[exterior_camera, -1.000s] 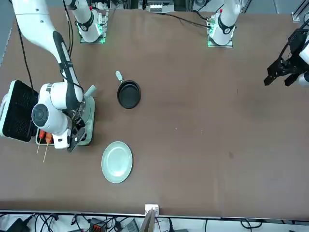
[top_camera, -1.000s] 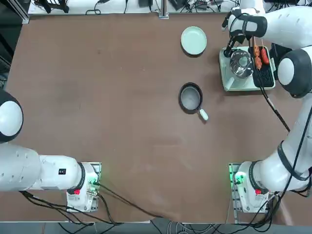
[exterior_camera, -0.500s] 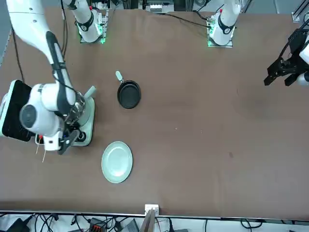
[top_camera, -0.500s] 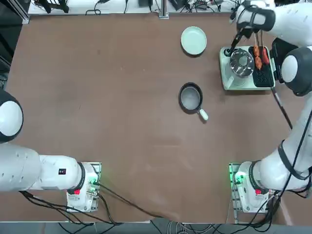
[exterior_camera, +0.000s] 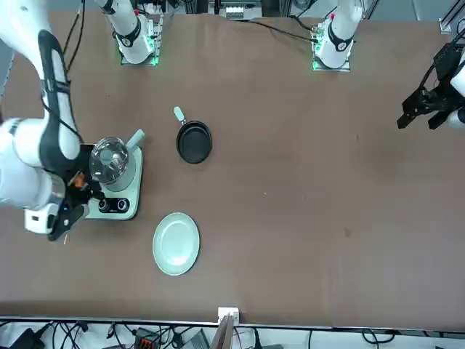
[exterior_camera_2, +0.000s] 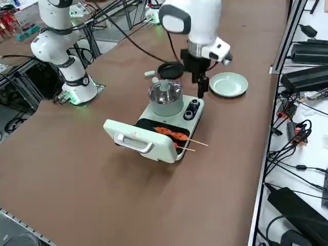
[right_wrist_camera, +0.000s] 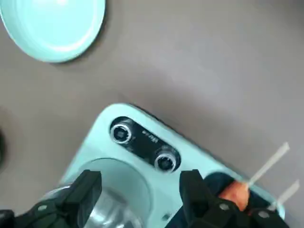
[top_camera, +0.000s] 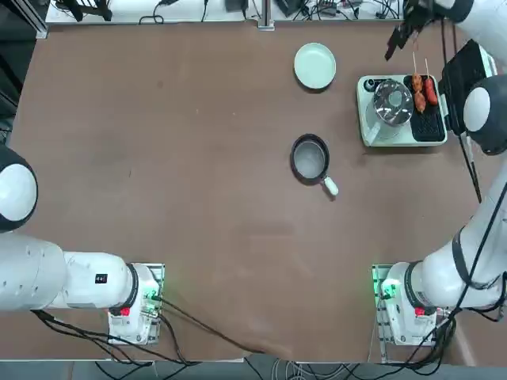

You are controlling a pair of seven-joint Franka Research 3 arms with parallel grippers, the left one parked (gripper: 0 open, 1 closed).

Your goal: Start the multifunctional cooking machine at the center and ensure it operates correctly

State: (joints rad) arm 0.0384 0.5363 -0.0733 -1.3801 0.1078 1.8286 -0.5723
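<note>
Had the right gripper (right_wrist_camera: pixel 140 190) wide, nothing between the fingers. It hung in the air near the knob end of the cooking machine (top_camera: pixel 396 142), off the table and pointing down.

Machine sat toward the far right of the table from the robot's side, not at the center. I had its black control panel (right_wrist_camera: pixel 144 143) in the wrist view, two silver-ringed knobs (right_wrist_camera: pixel 165 162) on it; couldn't read their settings.

Pale green pot (exterior_camera_2: pixel 165 106) was on the machine, glass lid (exterior_camera_2: pixel 165 89) on top. Beside it, skewers (exterior_camera_2: pixel 171 134) with orange-red food lay on the black grill plate (exterior_camera_2: pixel 148 124), sticks poking past the edge. Hinged lid (exterior_camera_2: pixel 139 141) was open, swung out to the side away from the pot.

Pale green plate (top_camera: pixel 315 66) and small dark frying pan (top_camera: pixel 310 159) were on the table, both left of the machine, apart from it. Pan was nearer the robot than the plate.
</note>
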